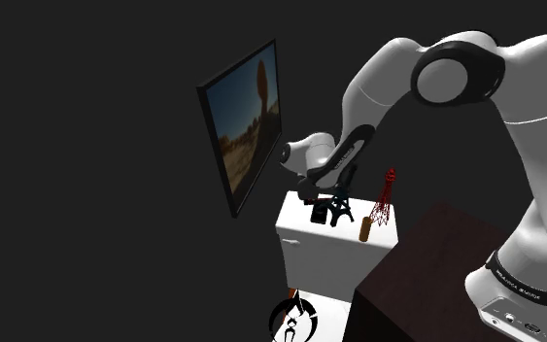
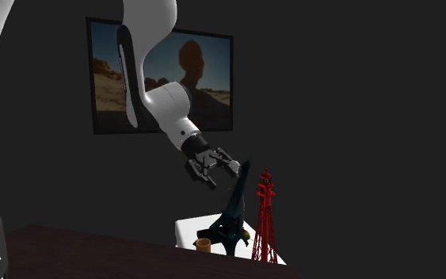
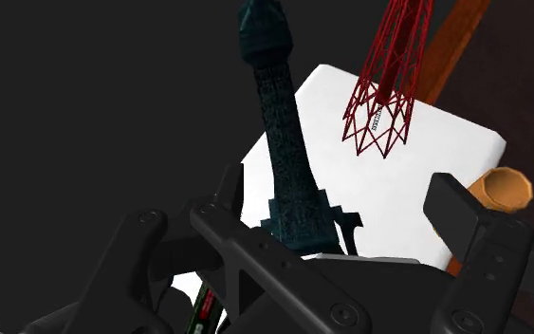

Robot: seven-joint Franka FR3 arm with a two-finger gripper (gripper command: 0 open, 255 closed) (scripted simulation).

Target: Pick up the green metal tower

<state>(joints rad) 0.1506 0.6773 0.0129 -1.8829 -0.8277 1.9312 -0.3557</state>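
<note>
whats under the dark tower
The dark teal tower stands on a white block's flat top, beside a red lattice tower. The patch beneath its base is covered.

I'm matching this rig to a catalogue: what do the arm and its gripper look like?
A white arm of smooth rounded links with dark joints; a dark band near its base carries white lettering. The all-black two-finger gripper has blocky fingers on bolted linkages.

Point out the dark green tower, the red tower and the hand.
dark green tower (image 3: 282,161): wrist view, middle of its shaft.
red tower (image 2: 266,208): second exterior view, upper shaft.
hand (image 2: 223,174): second exterior view, midway between its open fingertips.
</note>
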